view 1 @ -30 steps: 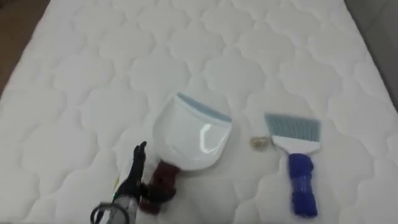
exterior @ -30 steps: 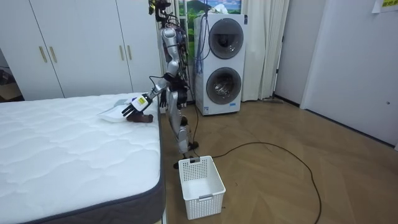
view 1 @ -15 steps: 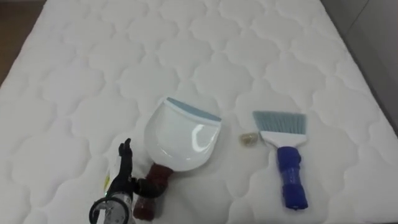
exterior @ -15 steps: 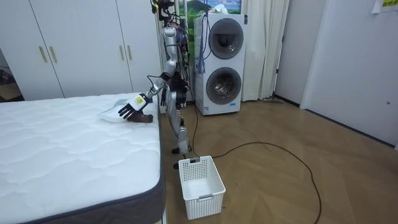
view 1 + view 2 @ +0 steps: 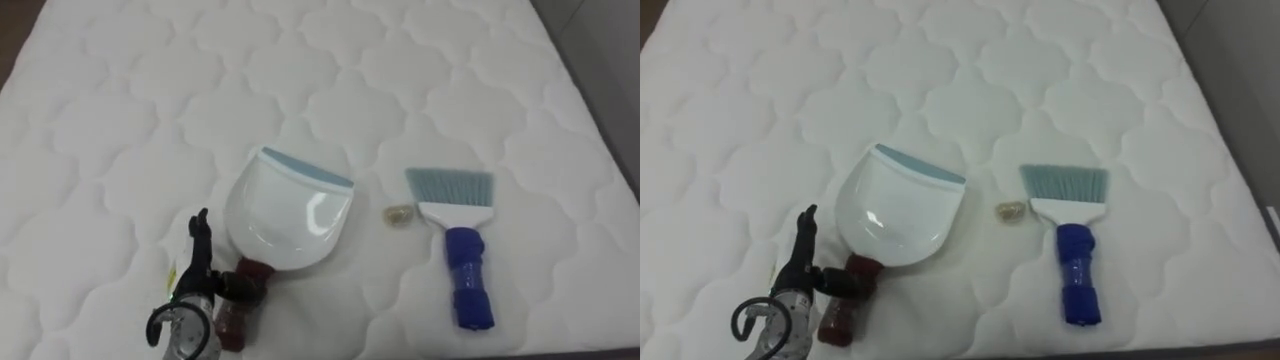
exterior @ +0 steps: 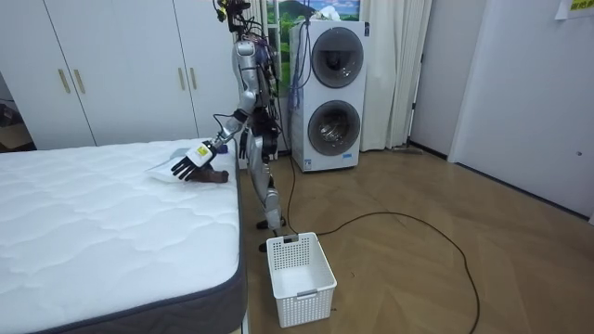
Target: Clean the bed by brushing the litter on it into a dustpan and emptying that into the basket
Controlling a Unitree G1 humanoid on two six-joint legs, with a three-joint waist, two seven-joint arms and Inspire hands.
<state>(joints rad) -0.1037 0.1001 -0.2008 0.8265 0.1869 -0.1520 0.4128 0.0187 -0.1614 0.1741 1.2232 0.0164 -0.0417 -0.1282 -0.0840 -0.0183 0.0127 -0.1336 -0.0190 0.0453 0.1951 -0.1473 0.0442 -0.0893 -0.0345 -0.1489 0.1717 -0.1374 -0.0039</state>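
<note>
The bed [image 5: 120, 110] is covered by a white quilted mattress, on which three items are laid out near the edge closest to the robot.

1. A dustpan [image 5: 288, 215], white with a pale blue lip, is placed flat with its lip directed away from the robot and slightly to the right. Its dark red handle is directed back toward the robot.
2. A brush [image 5: 458, 240] is placed flat to the right of the dustpan and apart from it. Its grey-blue bristles are directed away from the robot and its blue handle toward it.
3. A small pale scrap [image 5: 398, 216] is located between the dustpan and the brush, just beside the left corner of the bristles. No contact with either item is seen.

The left hand [image 5: 198, 262] is held edge-on just beside the dustpan handle, on its left side. In the room view the fingers are seen straight and spread apart, and nothing is held. Whether the handle is touched by the thumb cannot be determined.

In the room view the robot is seen standing upright at the side of the bed, between the bed and two stacked washers [image 6: 325, 93]. A white basket [image 6: 306, 301] is seen on the floor near the bed.
</note>
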